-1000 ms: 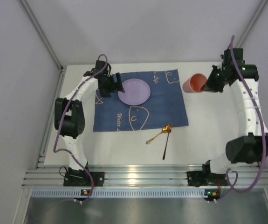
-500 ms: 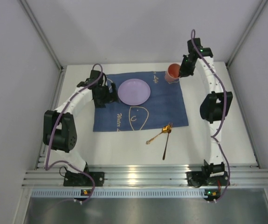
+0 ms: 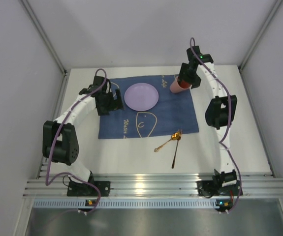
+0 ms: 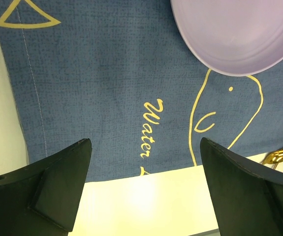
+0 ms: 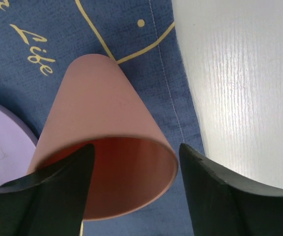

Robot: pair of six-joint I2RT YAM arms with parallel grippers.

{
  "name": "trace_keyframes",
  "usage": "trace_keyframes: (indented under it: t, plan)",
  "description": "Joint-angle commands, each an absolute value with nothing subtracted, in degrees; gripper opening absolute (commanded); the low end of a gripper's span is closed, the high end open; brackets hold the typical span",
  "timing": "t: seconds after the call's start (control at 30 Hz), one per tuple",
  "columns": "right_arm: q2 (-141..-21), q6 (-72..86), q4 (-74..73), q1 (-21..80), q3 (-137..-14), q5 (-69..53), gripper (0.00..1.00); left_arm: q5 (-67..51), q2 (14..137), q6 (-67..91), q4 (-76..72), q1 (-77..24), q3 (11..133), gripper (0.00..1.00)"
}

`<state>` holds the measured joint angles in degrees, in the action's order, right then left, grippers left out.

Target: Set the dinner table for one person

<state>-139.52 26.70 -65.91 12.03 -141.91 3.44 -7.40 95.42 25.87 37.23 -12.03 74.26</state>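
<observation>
Dinner table [image 3: 131,152]: we see its white top filling mid-frame.
Placemat [image 3: 171,115]: blue, upper centre.
Plate [image 3: 141,96]: lilac, on the placemat.
Left gripper [image 4: 145,142]: jaws wide apart, empty, left of the plate.
Right gripper [image 5: 136,147]: jaws apart, cup mouth between them.
Cup [image 3: 177,87]: pink, at the placemat's upper right corner.

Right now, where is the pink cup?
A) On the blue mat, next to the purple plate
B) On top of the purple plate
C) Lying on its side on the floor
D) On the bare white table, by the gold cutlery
A: the pink cup is tilted on the blue mat, with the purple plate just beside it, not under it.
</observation>
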Motion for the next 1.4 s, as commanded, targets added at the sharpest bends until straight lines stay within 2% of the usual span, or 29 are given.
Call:
trace_keyframes:
  t: [0.0, 0.1, 0.33, 0.4, 0.5, 0.87, 1.0, 1.13, 1.37]
  plan:
    - [-138.6, 26.5, -62.1, 13.1, -144.0, 3.6, 0.71, -6.9, 93.3, 26.6, 36.9, -11.8, 73.7, 0.96]
    - [-136.2, 27.3, -58.5, 13.1, -144.2, 3.2, 0.83, -6.9, 93.4, 26.6, 36.9, -11.8, 73.8, 0.97]
    - [-134.7, 28.1, -54.3, 13.0, -144.5, 2.6, 0.88, -7.1, 94.5, 26.2, 37.2, -11.8, 75.0, 0.97]
    - [-135.3, 28.0, -54.6, 13.1, -143.9, 1.6, 0.94, -7.2, 94.9, 26.0, 37.4, -11.8, 75.4, 0.97]
    - [-135.2, 28.2, -54.1, 13.4, -142.5, 1.1, 0.99, -7.2, 95.1, 25.7, 37.4, -11.8, 76.0, 0.97]
    - [-129.2, 24.9, -48.3, 13.5, -137.8, -6.8, 1.0, -12.7, 93.3, 18.8, 33.8, -16.1, 77.7, 0.98]
    - [-120.4, 23.3, -42.3, 13.4, -125.4, -9.1, 1.0, -15.7, 93.6, 16.6, 32.8, -21.1, 78.3, 0.98]
    - [-110.3, 22.0, -45.5, 13.4, -119.8, -7.0, 1.0, -17.1, 94.9, 14.8, 33.6, -26.6, 79.4, 0.98]
    - [-84.4, 23.7, -44.4, 13.8, -95.5, 5.8, 1.0, -17.2, 96.9, 13.3, 32.2, -40.4, 76.6, 0.98]
